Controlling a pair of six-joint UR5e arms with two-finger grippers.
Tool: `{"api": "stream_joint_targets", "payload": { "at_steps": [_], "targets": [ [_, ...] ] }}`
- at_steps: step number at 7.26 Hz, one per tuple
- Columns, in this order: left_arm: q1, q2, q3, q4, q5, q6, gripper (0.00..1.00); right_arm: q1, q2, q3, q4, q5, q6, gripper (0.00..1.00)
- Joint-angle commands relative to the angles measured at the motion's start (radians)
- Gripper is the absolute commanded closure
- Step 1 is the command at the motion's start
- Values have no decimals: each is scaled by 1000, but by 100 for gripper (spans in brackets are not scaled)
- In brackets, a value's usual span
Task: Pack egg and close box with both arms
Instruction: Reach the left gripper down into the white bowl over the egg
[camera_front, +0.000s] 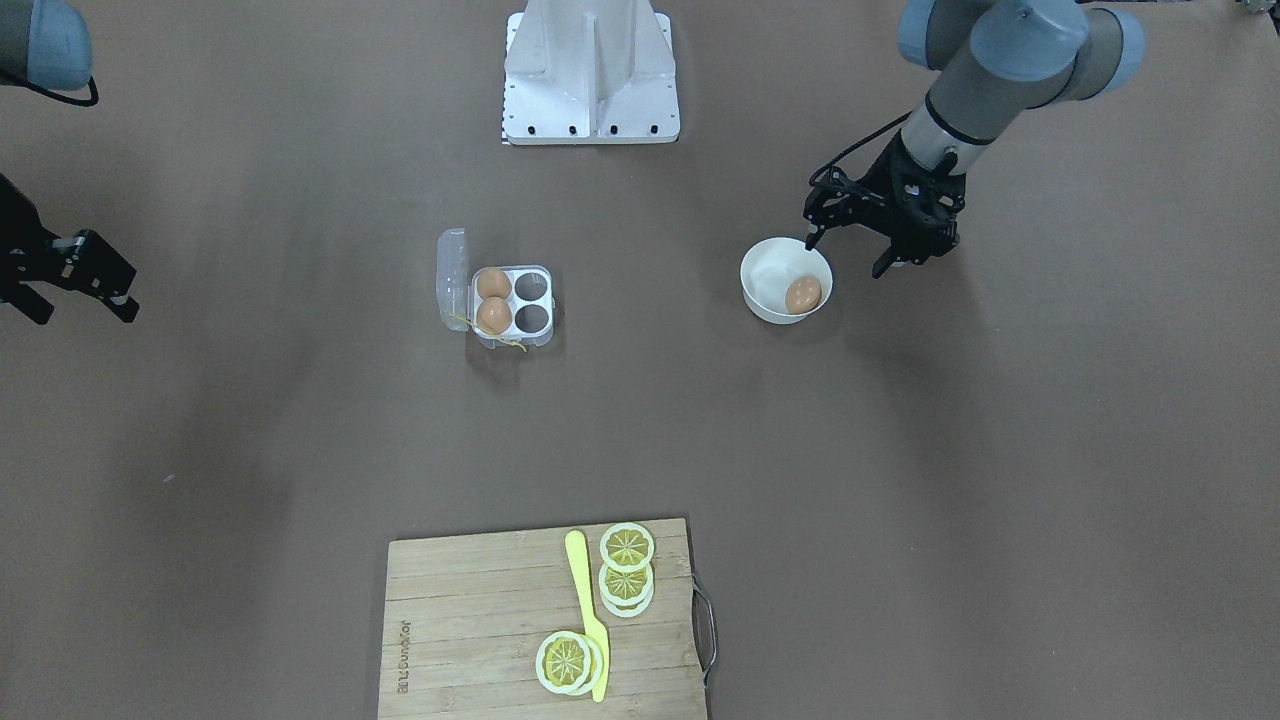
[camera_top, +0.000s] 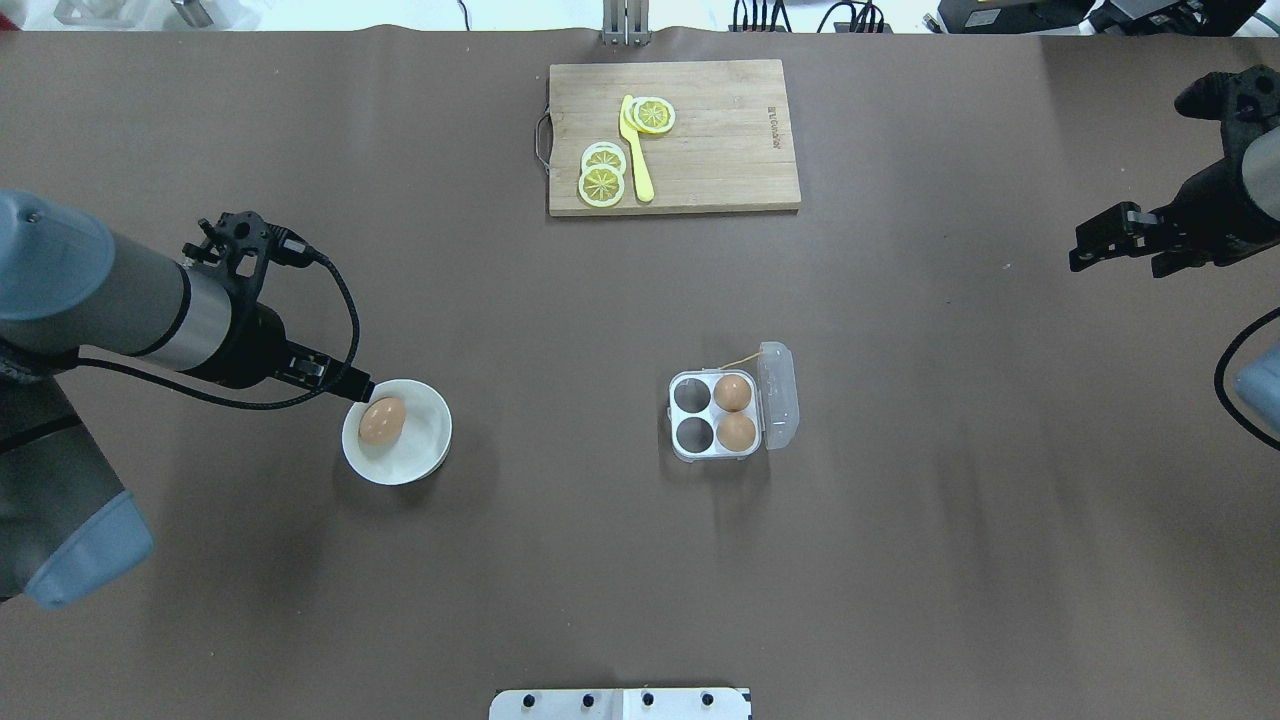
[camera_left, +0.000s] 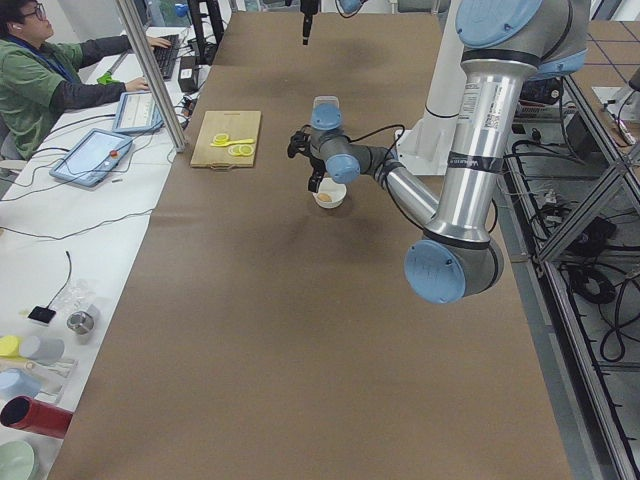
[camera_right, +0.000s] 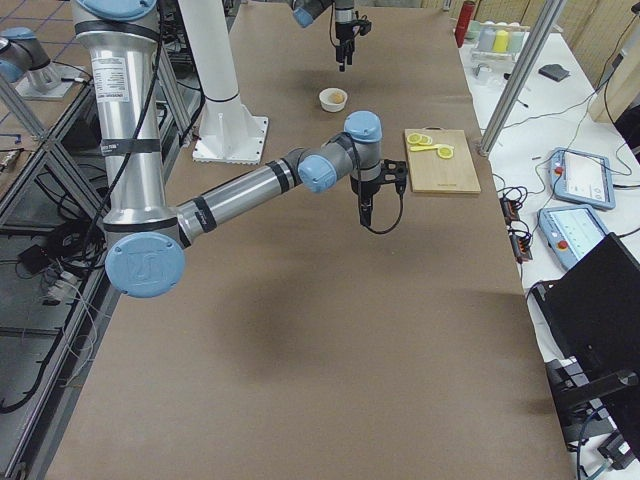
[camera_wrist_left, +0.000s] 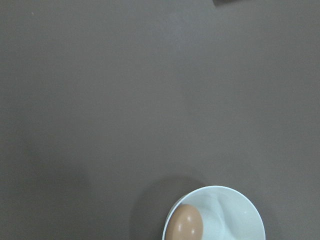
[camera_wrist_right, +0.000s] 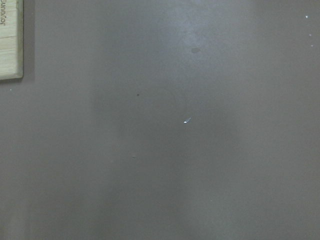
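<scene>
One egg (camera_front: 803, 295) lies in a round white bowl (camera_front: 765, 270), also in the overhead view (camera_top: 381, 421) and the left wrist view (camera_wrist_left: 185, 226). The box (camera_front: 532, 298) stands mid-table with its clear lid (camera_front: 452, 265) swung open. Two like eggs (camera_front: 493, 284) fill the cells next to the lid, and the other two cells are empty. My left gripper (camera_front: 845, 257) is open and empty, well above the bowl, off to its outer side. My right gripper (camera_front: 85, 305) is open and empty, far off at the table's side (camera_top: 1115, 262).
A wooden cutting board (camera_top: 720, 130) with lemon slices (camera_top: 603, 175) and a yellow knife (camera_top: 636, 150) lies at the table's far edge. The robot's white base plate (camera_front: 590, 110) is at the near edge. The box's thin yellow string (camera_top: 742, 360) trails beside it.
</scene>
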Motion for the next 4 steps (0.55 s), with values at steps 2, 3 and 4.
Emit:
{"api": "stream_joint_targets", "payload": {
  "at_steps": [2,3,4],
  "targets": [
    [55,-66,85,0,29,-44,10,-17,11,3,0,0,10,1],
    [55,-69,100,-1,27,-43,12,-17,11,1,0,0,10,1],
    [57,-69,104,-1,27,-43,15,-17,11,3,0,0,10,0]
  ]
}}
